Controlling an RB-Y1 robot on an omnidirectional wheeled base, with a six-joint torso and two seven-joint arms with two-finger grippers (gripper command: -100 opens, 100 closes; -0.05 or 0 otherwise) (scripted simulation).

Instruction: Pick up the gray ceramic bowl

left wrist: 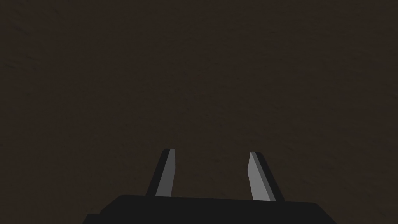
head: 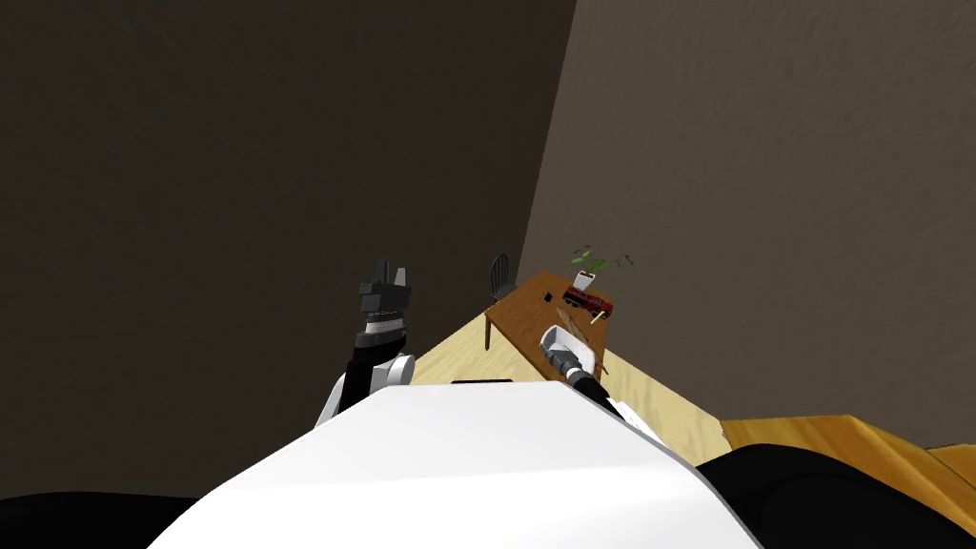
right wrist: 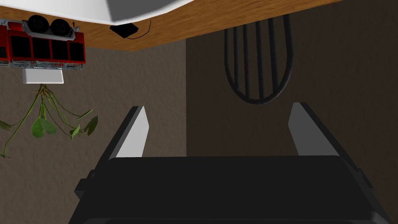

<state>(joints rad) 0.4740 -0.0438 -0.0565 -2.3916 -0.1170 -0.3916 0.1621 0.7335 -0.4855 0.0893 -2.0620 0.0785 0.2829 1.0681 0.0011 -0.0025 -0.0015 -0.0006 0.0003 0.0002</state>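
Observation:
The bowl (head: 569, 340) looks white and pale grey and stands at the near end of a brown wooden table (head: 519, 310). In the right wrist view the bowl (right wrist: 136, 8) lies just beyond my fingertips, apart from them, with its rim cut off by the picture's edge. My right gripper (head: 558, 354) (right wrist: 219, 108) is open beside it with nothing between its fingers. My left gripper (head: 392, 273) (left wrist: 211, 151) is raised off to the left, open and holding nothing, in front of a dark wall.
A red toy vehicle (head: 588, 300) (right wrist: 42, 46), a white pot with a green plant (head: 585, 278) (right wrist: 42, 76) and a small black item (head: 547, 297) (right wrist: 124, 29) share the table. A dark chair (head: 499, 274) (right wrist: 258, 62) stands at its far side. Walls close off the corner behind.

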